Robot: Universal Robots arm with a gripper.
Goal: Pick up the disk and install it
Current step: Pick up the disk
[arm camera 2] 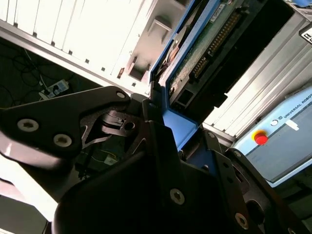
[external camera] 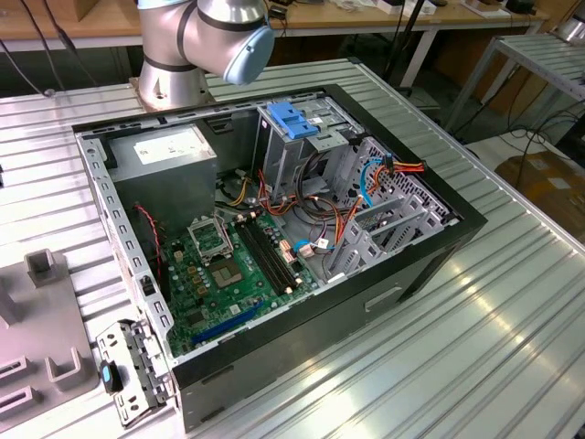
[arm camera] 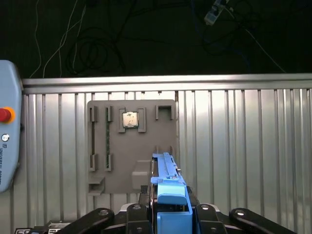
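The disk is pinched by the gripper above the table; installation in the computer case is seemingly not yet done.

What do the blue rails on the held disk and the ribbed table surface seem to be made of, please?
The rails on the disk, which the gripper grips, look like moulded plastic: uniform matte blue. The table seems ribbed sheet metal, perhaps aluminium, with silvery glare.
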